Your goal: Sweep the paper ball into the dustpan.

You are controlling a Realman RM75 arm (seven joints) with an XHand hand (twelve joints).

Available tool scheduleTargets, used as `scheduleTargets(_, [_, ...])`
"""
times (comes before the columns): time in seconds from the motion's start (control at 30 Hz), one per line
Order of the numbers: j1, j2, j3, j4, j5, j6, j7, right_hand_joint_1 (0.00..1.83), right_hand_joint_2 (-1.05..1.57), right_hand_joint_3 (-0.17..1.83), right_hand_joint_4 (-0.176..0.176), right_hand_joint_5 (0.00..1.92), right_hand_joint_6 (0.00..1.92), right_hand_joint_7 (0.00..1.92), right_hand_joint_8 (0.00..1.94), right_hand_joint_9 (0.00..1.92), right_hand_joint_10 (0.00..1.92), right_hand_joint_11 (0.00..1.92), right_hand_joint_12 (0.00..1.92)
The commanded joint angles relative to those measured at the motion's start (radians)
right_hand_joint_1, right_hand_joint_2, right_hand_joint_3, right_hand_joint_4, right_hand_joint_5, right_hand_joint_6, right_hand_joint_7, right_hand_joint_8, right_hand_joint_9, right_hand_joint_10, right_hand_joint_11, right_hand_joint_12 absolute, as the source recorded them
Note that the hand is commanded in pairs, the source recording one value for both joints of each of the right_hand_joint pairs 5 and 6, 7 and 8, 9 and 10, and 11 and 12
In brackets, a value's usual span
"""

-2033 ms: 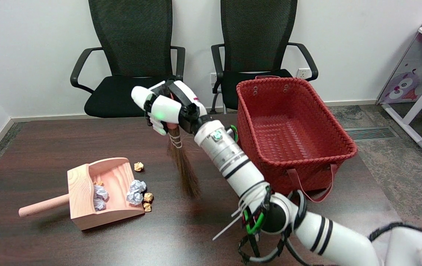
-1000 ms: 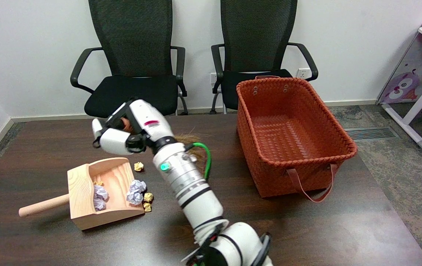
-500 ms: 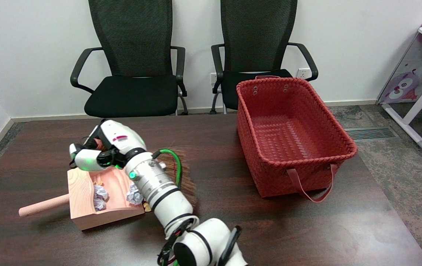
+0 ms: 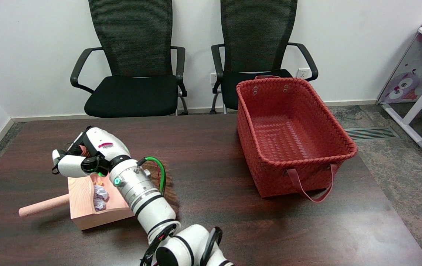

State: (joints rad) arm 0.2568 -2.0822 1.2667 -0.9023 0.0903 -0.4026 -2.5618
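1. Pale wood dustpan (image 4: pixel 80 192) sits at about 8 o'clock on the dark table (image 4: pixel 233 221), its round handle (image 4: pixel 43 205) pointing toward 8 o'clock and its open mouth toward 2 o'clock
2. My right hand (image 4: pixel 85 157) hangs over the pan's far edge, fingers curled around the reddish handle of the small broom (image 4: pixel 159 175); the grip is closed on it, though most of that handle is hidden inside the fingers
3. Brown bristles show only as a fringe at 3 o'clock of my forearm (image 4: pixel 137 192), low against the table, just beside the pan's mouth
4. Paper balls (image 4: pixel 100 192): white crumpled ones lie inside the pan against its back wall, with a small orange scrap (image 4: pixel 97 182) at their 12 o'clock, also inside
5. My forearm crosses the pan's right half, so I cannot tell what lies in that part or at the mouth
6. Red woven basket (image 4: pixel 329 129) stands at 3 o'clock, well apart from the pan, its strap drooping over the near wall
7. Two black mesh chairs (image 4: pixel 133 55) stand at 12 o'clock behind the table, against the white wall
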Motion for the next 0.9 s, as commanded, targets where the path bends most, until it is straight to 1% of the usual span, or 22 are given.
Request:
scheduleTargets(0.03, [0.182, 0.004, -0.118, 0.439, 0.381, -0.342, 0.004, 0.70, 1.57, 1.83, 0.069, 1.92, 1.92, 1.92, 1.92, 1.92, 1.92, 1.92, 1.92])
scheduleTargets(0.13, [0.226, 0.014, -0.196, 0.503, 0.496, -0.386, 0.013, 0.67, 1.57, 1.83, 0.066, 1.92, 1.92, 1.92, 1.92, 1.92, 1.92, 1.92, 1.92])
scheduleTargets(0.2, [0.236, 0.029, -0.249, 0.503, 0.601, -0.390, 0.026, 0.66, 1.57, 1.83, 0.065, 1.92, 1.92, 1.92, 1.92, 1.92, 1.92, 1.92, 1.92])
scheduleTargets(0.33, [0.246, 0.047, -0.307, 0.497, 0.715, -0.402, 0.121, 0.63, 1.57, 1.83, 0.058, 1.92, 1.92, 1.92, 1.92, 1.92, 1.92, 1.92, 1.92])
scheduleTargets(0.4, [0.250, 0.056, -0.315, 0.497, 0.723, -0.408, 0.183, 0.60, 1.57, 1.81, 0.052, 1.92, 1.92, 1.92, 1.92, 1.92, 1.92, 1.92, 1.92])
scheduleTargets(0.53, [0.259, 0.068, -0.328, 0.497, 0.723, -0.430, 0.240, 0.58, 1.57, 1.72, 0.041, 1.92, 1.92, 1.92, 1.92, 1.92, 1.92, 1.92, 1.92])
scheduleTargets(0.7, [0.277, 0.085, -0.337, 0.492, 0.723, -0.456, 0.330, 0.57, 1.52, 1.51, 0.027, 1.92, 1.92, 1.92, 1.92, 1.92, 1.92, 1.92, 1.92])
scheduleTargets(0.9, [0.300, 0.107, -0.348, 0.476, 0.723, -0.483, 0.490, 0.57, 1.47, 1.36, 0.021, 1.92, 1.92, 1.92, 1.92, 1.92, 1.92, 1.92, 1.92])
